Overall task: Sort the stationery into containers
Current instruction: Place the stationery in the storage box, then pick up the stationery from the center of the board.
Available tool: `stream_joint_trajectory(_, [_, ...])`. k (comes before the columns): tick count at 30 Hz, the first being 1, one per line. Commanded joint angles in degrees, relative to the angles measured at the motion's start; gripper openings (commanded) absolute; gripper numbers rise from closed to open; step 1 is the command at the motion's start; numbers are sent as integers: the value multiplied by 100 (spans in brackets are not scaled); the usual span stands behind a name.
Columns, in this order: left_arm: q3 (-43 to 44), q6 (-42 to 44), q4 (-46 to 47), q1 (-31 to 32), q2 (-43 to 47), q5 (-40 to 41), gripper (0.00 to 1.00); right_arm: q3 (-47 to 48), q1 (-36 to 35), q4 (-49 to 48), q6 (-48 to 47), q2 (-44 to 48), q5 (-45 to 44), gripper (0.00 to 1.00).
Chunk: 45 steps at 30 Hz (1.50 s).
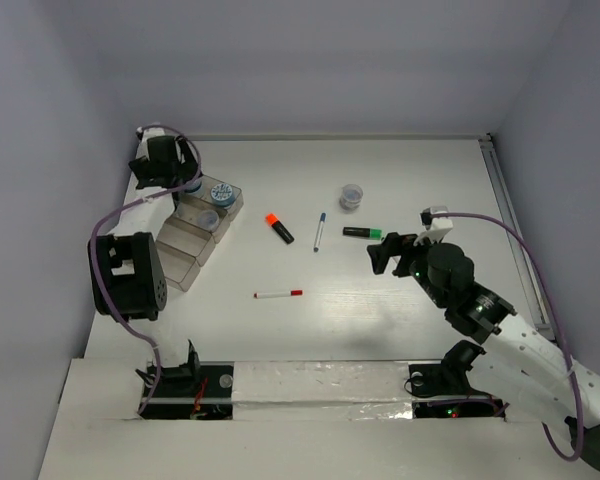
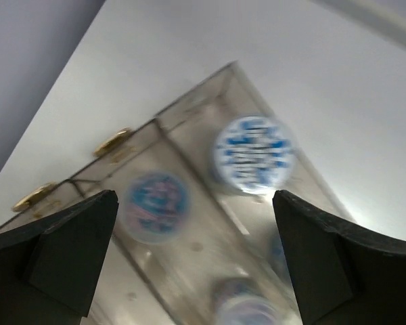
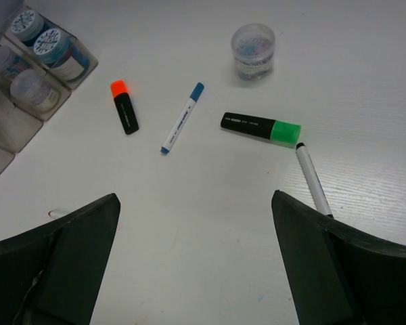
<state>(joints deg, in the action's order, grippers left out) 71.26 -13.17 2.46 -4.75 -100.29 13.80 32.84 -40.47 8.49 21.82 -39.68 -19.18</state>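
Stationery: mostly loose on the smooth white desk (image 1: pixel 410 160), w/ some jars in the organiser tray (image 1: pixel 180 262). The tray is clear plastic, rectangular and stepped, split into narrow compartments. It sits at the desk's left, long axis roughly near-to-far.

Its far compartments hold small round clear jars:
- One is a patterned-top jar (image 1: pixel 221 193), blue-and-white.
- Just nearer is a pale-top jar (image 1: pixel 208 218).
- The right wrist view shows four jars at that end, approx. two per compartment.

Loose items:
- The loose jar (image 3: pixel 253 51) is clear w/ a greyish top, upright, far-centre.
- The orange highlighter (image 3: pixel 124 107) is stubby, black body w/ orange cap. It lies flat between the tray and the blue-capped pen (image 3: pixel 183 126), a thin white barrel.
- The green highlighter (image 3: pixel 260 126) is right of that pen, black body w/ green cap.
- The black-capped pen (image 3: pixel 313 179), also thin and white, has its tip just beside the green end.
- The red-capped pen (image 1: pixel 278 294) lies alone at the desk's centre, nearer than the rest.

Left hand (image 2: pixel 193 200): matt black fingers spread wide, nothing between them, above the tray's far end over the jars. That view is blurred.

Right hand (image 3: pixel 195 198): also spread wide and empty, over the desk just near of the green highlighter and black-capped pen, touching neither.
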Motion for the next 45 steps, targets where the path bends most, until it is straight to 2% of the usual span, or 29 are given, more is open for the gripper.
stream_joint_trajectory(1, [546, 24, 115, 754, 765, -167, 99, -41, 13, -296, -55, 136, -200, 100])
stream_joint_trajectory(5, [1080, 227, -157, 2123, 608, -307, 99, 187, 13, 19, -64, 390, -428, 100])
stream_joint_trajectory(9, [1486, 174, -237, 3119, 116, -677, 99, 249, 13, 126, -3, 987, -569, 100])
stream_joint_trajectory(12, [2004, 121, -402, 3820, -690, -932, 99, 267, 13, 197, 59, 1348, -587, 100])
stream_joint_trajectory(16, [3066, 315, -790, 4561, -1691, -748, 99, 293, 13, 328, 111, 1498, -657, 100])
stream_joint_trajectory(18, [3979, 280, -1176, 4711, -2150, -704, 99, 267, 13, 320, 103, 1490, -657, 100])
stream_joint_trajectory(19, [4383, 236, -1378, 4781, -2666, -686, 99, 249, 13, 302, 59, 1490, -692, 100])
stream_joint_trajectory(20, [5057, 201, -1719, 4782, -2906, -651, 99, 258, 13, 320, 50, 1498, -727, 100])
stream_joint_trajectory(25, [5986, 218, -2109, 4844, -3865, -388, 99, 214, 13, 258, 24, 1586, -693, 100])
stream_joint_trajectory(36, [5355, 306, -1565, 4949, -3972, 359, 99, 126, 13, 109, -47, 1332, -455, 100])
stream_joint_trajectory(41, [4968, 367, -1065, 5002, -3717, 676, 98, 117, 13, 56, -73, 1209, -385, 100])
stream_joint_trajectory(43, [4669, 411, -871, 5002, -3586, 668, 98, 126, 13, 47, -82, 1165, -367, 100])
stream_joint_trajectory(45, [4720, 438, -905, 5002, -3637, 641, 97, 126, 13, 21, -82, 1121, -359, 100])
